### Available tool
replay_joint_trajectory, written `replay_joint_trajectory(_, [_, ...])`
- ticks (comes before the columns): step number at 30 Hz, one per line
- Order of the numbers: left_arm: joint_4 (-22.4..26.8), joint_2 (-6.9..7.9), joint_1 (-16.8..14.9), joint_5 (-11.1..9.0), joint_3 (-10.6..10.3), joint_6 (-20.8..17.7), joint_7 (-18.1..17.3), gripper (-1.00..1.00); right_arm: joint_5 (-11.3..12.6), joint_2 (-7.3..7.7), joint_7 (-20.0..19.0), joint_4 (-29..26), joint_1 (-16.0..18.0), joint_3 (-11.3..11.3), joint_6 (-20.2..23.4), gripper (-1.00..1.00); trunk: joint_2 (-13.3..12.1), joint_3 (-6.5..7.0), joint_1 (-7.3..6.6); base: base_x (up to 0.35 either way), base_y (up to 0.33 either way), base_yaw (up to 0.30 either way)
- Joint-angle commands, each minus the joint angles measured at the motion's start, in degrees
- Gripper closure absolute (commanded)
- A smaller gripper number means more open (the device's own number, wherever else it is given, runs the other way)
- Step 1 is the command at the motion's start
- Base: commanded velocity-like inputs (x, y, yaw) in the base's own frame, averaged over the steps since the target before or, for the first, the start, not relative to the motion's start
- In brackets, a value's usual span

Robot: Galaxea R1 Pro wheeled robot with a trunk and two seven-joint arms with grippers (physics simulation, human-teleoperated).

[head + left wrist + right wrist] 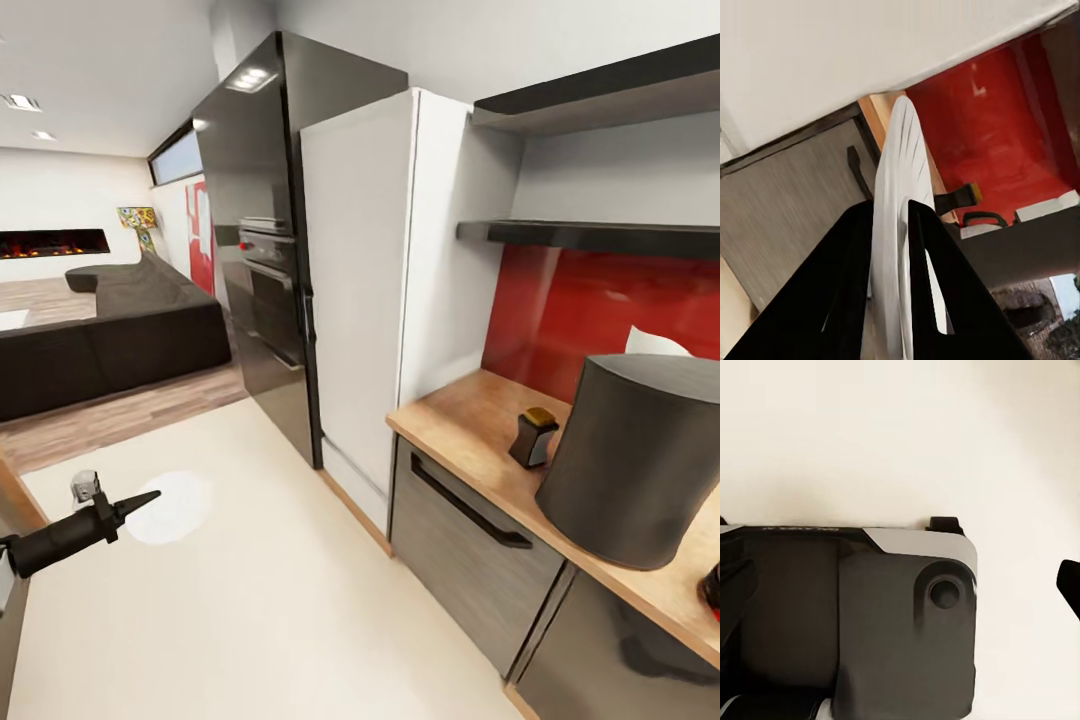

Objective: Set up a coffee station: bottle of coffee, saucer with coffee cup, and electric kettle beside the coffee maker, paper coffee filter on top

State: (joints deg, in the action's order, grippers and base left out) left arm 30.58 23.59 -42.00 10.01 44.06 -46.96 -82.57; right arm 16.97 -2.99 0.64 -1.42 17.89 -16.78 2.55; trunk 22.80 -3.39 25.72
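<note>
My left gripper (140, 499) is shut on the edge of a thin white ribbed disc (172, 506), which looks like the paper coffee filter (900, 172); I hold it low over the floor, left of the counter. On the wooden countertop (470, 420) stands the big dark grey coffee maker (635, 460). Just left of it is a small dark bottle of coffee (533, 437) with a yellow cap. In the right wrist view one black fingertip (1069, 585) sits at the picture's edge, with nothing between the fingers.
A white fridge (370, 290) and a black oven tower (260, 250) stand left of the counter. Two dark shelves (600, 236) hang over a red backsplash. Something white (655, 343) peeks from behind the coffee maker. A dark sofa (110, 330) lies far left. My base (870, 615) is below.
</note>
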Motion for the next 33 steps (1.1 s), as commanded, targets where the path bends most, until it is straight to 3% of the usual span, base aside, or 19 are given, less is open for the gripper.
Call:
replay_joint_trajectory(1, [0.00, -0.03, -0.10, 0.69, 0.27, -0.41, -0.12, 1.00, 0.52, 0.09, 0.07, -0.08, 0.04, -0.45, 0.27, -1.00, 0.12, -0.13, 0.06, 0.082, 0.052, -0.087])
replay_joint_trajectory(33, [-0.03, -0.44, -0.10, 0.75, 0.18, 0.31, 0.44, 1.00, 0.60, 0.18, 0.04, -0.08, 0.04, -0.45, 0.27, -1.00, 0.12, -0.13, 0.06, 0.004, 0.002, -0.270])
